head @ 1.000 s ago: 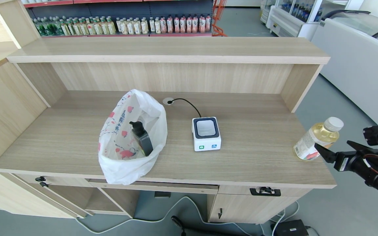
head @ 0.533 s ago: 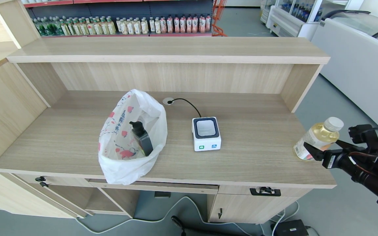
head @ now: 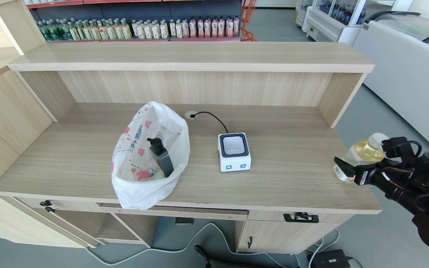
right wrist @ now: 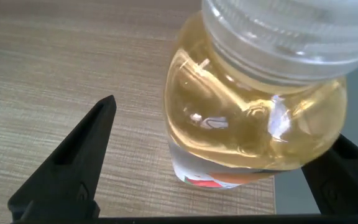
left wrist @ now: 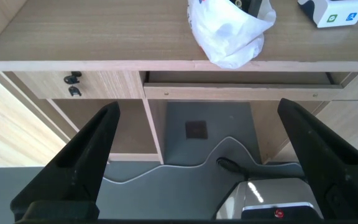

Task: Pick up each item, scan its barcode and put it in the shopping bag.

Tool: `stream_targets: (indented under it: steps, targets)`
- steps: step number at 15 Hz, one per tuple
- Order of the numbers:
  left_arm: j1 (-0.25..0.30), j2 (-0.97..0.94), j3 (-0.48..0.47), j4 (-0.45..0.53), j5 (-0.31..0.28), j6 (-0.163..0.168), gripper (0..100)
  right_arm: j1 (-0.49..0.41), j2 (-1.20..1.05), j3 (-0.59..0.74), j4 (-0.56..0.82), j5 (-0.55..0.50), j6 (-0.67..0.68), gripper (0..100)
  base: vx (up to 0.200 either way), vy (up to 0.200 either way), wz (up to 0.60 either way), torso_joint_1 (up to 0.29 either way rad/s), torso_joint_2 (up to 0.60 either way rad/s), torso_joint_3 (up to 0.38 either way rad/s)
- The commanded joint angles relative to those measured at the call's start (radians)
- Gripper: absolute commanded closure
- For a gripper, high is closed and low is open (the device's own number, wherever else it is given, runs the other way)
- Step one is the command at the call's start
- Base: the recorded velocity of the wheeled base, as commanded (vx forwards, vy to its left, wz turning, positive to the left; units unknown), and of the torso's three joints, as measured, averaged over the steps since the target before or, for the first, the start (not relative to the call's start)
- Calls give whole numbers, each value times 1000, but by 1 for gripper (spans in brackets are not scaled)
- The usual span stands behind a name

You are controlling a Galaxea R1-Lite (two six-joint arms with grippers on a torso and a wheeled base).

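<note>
A bottle of yellow liquid [head: 359,155] with a white cap stands upright at the counter's right end. My right gripper [head: 368,156] is open with one finger on each side of the bottle, and the jaws are apart from it. In the right wrist view the bottle [right wrist: 253,118] sits close between the dark fingers [right wrist: 67,168]. The white printed shopping bag [head: 149,156] stands open at the counter's left middle with a dark pump bottle [head: 161,156] inside. The white scanner [head: 234,151] sits mid-counter. My left gripper [left wrist: 197,168] hangs open and empty below the counter's front edge.
The wooden counter [head: 281,182] has a raised back shelf and side walls. The scanner's black cable [head: 210,116] runs to a hole at the back. Drawers and floor cables lie under the counter [left wrist: 229,93]. White freezers [head: 404,59] stand to the right.
My right gripper has moved left toward the bottle, from beside and below it to straddling it. The bottle, the bag and the scanner have stayed in place.
</note>
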Motion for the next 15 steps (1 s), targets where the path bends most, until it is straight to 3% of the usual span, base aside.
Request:
stream_targets:
  steps: [1,10,11,15]
  targets:
    - [1,0,0,0,0,0,0,16,20,-13,-1,0,0,0,0,0,0,0,0,0]
    - [0,0,0,0,0,0,0,24,74,-76,-3,0,-5,0,0,0,0,0,0,0]
    - [0,0,0,0,0,0,0,22,80,-82,-3,0,-6,100,0,0,0,0,0,0]
    - [0,0,0,0,0,0,0,19,106,-114,-3,2,-5,100,0,0,0,0,0,0]
